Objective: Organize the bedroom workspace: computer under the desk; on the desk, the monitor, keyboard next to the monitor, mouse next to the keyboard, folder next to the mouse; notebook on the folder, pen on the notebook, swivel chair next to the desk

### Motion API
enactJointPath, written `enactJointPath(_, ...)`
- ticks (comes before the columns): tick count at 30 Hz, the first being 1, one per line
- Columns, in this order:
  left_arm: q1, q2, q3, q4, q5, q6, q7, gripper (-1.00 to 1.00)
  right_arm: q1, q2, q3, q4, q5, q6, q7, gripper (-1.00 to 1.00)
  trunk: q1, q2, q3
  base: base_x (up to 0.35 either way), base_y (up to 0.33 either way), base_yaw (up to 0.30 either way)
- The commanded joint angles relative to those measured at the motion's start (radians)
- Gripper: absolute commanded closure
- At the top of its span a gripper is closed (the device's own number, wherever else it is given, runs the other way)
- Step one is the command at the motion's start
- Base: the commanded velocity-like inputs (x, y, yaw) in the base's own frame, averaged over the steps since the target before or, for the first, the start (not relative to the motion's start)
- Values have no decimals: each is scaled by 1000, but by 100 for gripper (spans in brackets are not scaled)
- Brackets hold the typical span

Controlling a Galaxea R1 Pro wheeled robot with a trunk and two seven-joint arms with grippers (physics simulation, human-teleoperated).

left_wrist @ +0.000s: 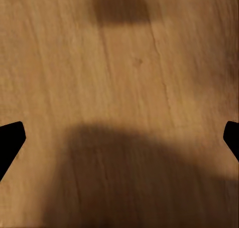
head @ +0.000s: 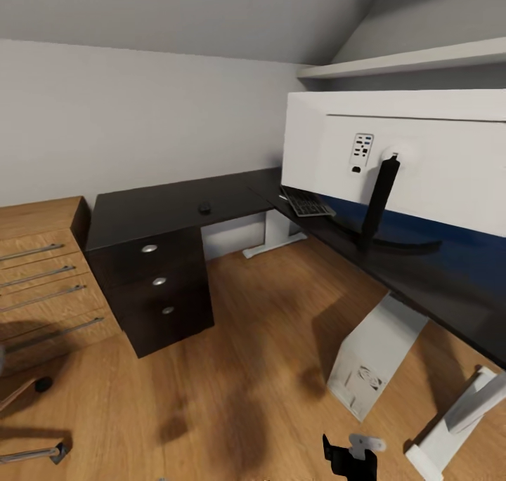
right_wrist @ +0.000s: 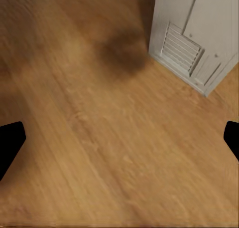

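A: What sits at 9 o'clock?
B: A light wooden cabinet (head: 39,270) with 4 metal handles, on the wood floor (head: 246,369).
A: And at 1 o'clock?
B: A white wall shelf (head: 414,61).

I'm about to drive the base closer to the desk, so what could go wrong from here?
The white computer tower stands on the floor under the desk near the right gripper; driving in could bump it. The monitor stands close to the desk's near edge, so a raised arm might knock it. The keyboard lies partly behind it, awkward to reach.
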Motion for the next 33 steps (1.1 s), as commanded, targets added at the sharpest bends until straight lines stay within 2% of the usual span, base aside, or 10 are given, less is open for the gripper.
enactJointPath(1,0,0,-4,0,3,-3,3,-100,-1,0,-4,2,-4,-5,2,-100,0,0,1,-110,285,-110)
enactJointPath(11,0,0,-4,1,2,-9,3,-100,-1,-1,-4,2,-5,-5,2,-100,0,0,15,-33,320,-132)
enactJointPath(17,0,-1,-4,23,1,-51,4,-100,-1,-2,-4,2,-6,-6,2,-100,0,0,21,168,252,-207)
enactJointPath(23,0,-2,-5,38,1,-77,4,-100,-1,-12,-5,2,-7,-7,2,-100,0,0,22,193,61,-261)
enactJointPath(33,0,-2,-5,41,1,-81,4,-100,-1,-16,-6,2,-7,-7,2,-100,0,0,23,35,8,-273)
